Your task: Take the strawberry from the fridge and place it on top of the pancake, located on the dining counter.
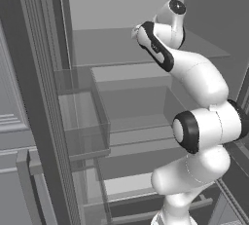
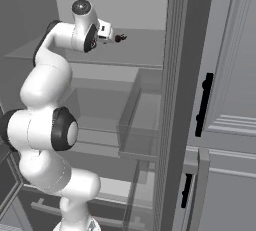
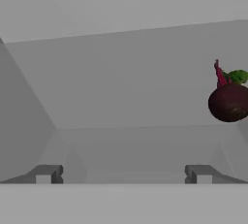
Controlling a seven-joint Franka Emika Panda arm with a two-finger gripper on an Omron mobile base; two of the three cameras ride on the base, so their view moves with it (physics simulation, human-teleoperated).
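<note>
My arm reaches into the open fridge at its upper glass shelf. The gripper is open, its two dark fingertips wide apart with nothing between them, pointing at the pale back wall. In the right base view the gripper hovers just left of a tiny dark, almost black ball with a red stalk and green leaf. That ball lies on the shelf to the right of the fingers, apart from them. The strawberry, the pancake and the dining counter are out of view.
A clear door bin juts out on the open fridge door, and a second bin stands on the other side. Lower glass shelves lie below. Light grey panelled cabinets with black handles flank the fridge.
</note>
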